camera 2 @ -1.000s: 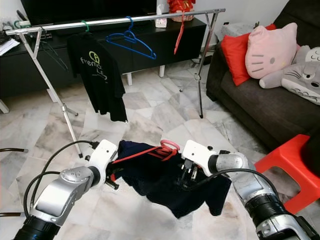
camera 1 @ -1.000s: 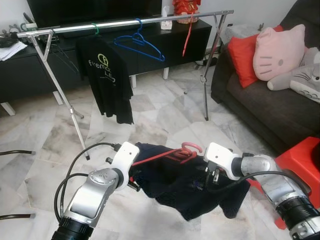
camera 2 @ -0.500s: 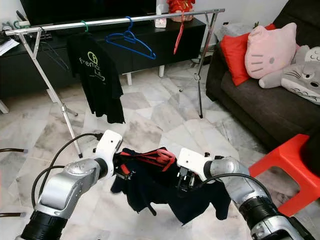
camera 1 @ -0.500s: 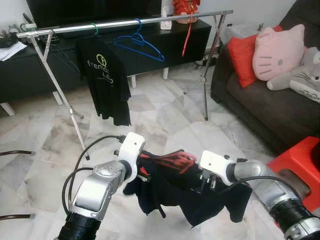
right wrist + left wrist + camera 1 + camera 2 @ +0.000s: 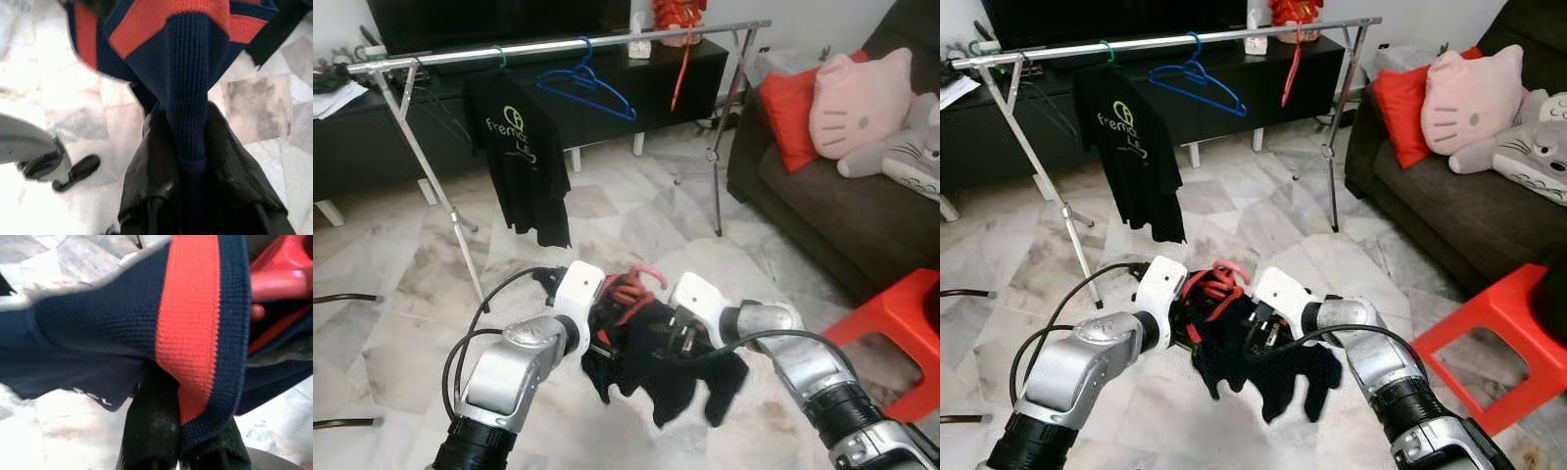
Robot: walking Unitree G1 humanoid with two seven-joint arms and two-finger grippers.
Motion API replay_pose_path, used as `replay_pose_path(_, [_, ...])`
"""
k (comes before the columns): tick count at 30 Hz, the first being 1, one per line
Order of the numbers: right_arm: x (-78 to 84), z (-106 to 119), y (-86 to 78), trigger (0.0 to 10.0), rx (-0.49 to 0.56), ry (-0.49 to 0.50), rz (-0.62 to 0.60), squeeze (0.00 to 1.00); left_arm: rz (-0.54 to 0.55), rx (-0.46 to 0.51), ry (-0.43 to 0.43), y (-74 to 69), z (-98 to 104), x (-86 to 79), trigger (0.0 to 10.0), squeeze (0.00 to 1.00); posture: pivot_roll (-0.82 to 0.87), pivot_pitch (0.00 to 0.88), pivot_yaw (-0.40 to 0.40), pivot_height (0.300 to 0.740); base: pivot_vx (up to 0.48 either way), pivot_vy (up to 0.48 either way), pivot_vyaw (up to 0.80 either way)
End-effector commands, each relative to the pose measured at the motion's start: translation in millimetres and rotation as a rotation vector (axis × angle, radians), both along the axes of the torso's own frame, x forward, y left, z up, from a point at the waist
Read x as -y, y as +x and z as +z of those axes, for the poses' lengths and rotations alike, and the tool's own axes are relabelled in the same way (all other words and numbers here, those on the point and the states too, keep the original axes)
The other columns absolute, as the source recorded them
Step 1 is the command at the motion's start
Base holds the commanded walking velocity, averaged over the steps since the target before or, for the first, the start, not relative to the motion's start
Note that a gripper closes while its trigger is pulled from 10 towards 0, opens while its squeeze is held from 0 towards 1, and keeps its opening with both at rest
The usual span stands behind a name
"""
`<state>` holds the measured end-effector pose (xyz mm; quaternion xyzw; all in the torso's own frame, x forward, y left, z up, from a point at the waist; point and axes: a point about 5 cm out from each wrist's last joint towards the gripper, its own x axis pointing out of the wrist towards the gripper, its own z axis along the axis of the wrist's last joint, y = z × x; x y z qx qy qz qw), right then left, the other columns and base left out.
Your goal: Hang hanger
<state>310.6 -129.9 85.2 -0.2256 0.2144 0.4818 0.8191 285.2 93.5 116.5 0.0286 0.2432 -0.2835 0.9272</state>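
1. The left pincer point(image 5: 599, 328) and the right pincer point(image 5: 677, 331) sit close together in front of the robot, above the marble floor point(image 5: 401, 294); between them hangs a bunched dark navy garment point(image 5: 656, 372) with red stripes.
2. A red hanger point(image 5: 631, 284) is tangled in the top of the garment; its pinkish hook rises just above the cloth between the two wrists.
3. In the left wrist view, the left pincer's black fingers point(image 5: 151, 426) are closed on a fold of the navy knit with its red band point(image 5: 188, 333); a piece of the red hanger lies just beyond the cloth.
4. In the right wrist view, the right pincer's fingers point(image 5: 146, 186) are clamped on a ribbed navy strip of the garment, which runs down between them.
5. Beyond the arms stands a metal clothes rail point(image 5: 558, 44); on it hang a black T-shirt point(image 5: 524, 157) on a green hanger, a bare blue hanger point(image 5: 587, 88) and a second red hanger point(image 5: 679, 69), well apart from the one held.
6. On the robot's right are a dark sofa point(image 5: 842, 215) with a red cushion point(image 5: 793, 108) and a pink cat pillow point(image 5: 862, 103), and a red stool point(image 5: 891, 323).
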Motion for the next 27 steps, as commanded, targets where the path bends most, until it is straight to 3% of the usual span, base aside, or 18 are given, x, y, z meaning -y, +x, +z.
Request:
replay_pose_path(1, [-0.1,-2,-2.6,10.0,-0.007,-0.016,0.017,0.0,-0.01,0.04,0.001,1.1,8,2.3,10.0,0.0,-0.09,0.031,-0.032,0.74,0.0,0.0,0.0])
replay_pose_path(4, [-1.0,-4,-1.4,10.0,-0.003,-0.032,-0.001,0.0,-0.003,0.053,-0.003,2.8,11,2.5,10.0,0.0,-0.09,0.03,-0.032,0.74,0.0,0.0,0.0])
replay_pose_path(7, [3.2,-4,10.1,10.0,0.034,-0.067,-0.12,0.0,-0.02,0.054,0.0,1.5,11,4.0,10.0,0.0,-0.09,0.031,-0.031,0.74,0.0,0.0,0.0])
replay_pose_path(11, [3.5,-2,18.1,10.0,0.078,-0.065,-0.188,0.0,-0.044,0.05,0.004,-1.0,10,5.8,10.0,0.0,-0.09,0.032,-0.032,0.74,0.0,0.0,0.0])
replay_pose_path(13, [-3.5,4,24.7,10.0,0.111,0.0,-0.24,0.0,-0.085,0.038,-0.001,-5.1,8,9.3,10.0,0.0,-0.09,0.032,-0.033,0.74,0.0,0.0,0.0])
replay_pose_path(19, [-22.7,6,26.0,10.0,0.081,0.115,-0.247,0.0,-0.167,0.021,-0.002,-13.9,5,17.6,10.0,0.0,-0.09,0.031,-0.034,0.74,0.0,0.0,0.0])
replay_pose_path(27, [-34.7,2,19.9,10.0,0.05,0.151,-0.195,0.0,-0.155,0.028,-0.009,-12.8,6,18.2,10.0,0.0,-0.09,0.03,-0.038,0.74,0.0,0.0,0.0])
